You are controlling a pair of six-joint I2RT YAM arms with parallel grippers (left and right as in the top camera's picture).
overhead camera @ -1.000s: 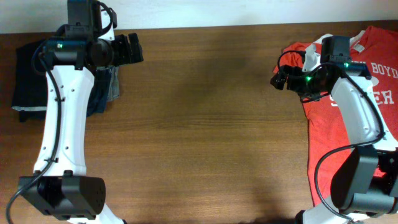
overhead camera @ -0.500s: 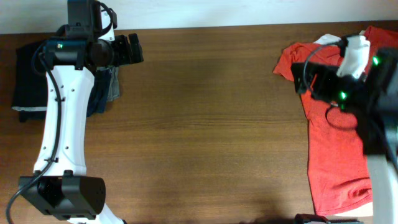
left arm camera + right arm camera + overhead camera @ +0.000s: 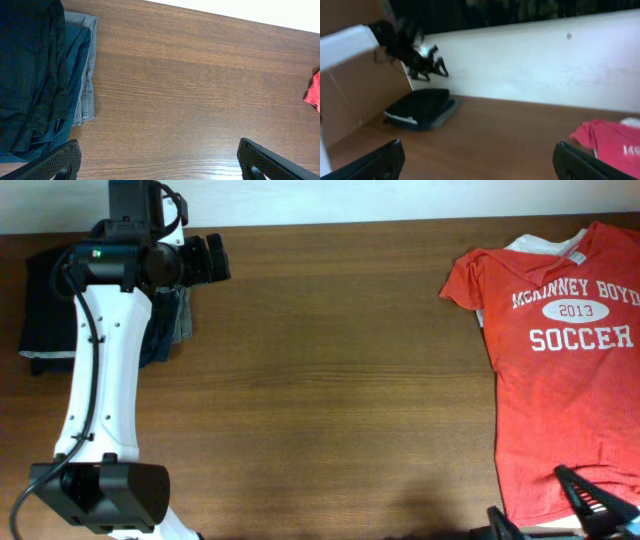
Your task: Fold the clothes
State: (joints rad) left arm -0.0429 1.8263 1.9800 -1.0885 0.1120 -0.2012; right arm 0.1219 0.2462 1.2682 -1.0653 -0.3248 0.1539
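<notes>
The black shorts (image 3: 45, 300) lie folded on a stack at the table's far left, a whitish strip along their near edge. They also show in the left wrist view (image 3: 25, 65) and, small, in the right wrist view (image 3: 417, 107). My left gripper (image 3: 208, 258) is open and empty, hovering just right of the stack; its fingers frame bare wood (image 3: 160, 165). My right gripper (image 3: 545, 518) is open and empty at the front right edge, raised and looking across the table (image 3: 480, 160).
A red T-shirt (image 3: 560, 410) with white SOCCER 2013 lettering lies flat at the right; its sleeve tip shows in the left wrist view (image 3: 314, 92). Blue and grey folded garments (image 3: 85, 80) sit under the shorts. A white wall (image 3: 530, 60) runs behind the table.
My right arm has pulled back from over the red T-shirt's chest to the front right edge, uncovering the lettering. The left arm and the stack have not moved.
</notes>
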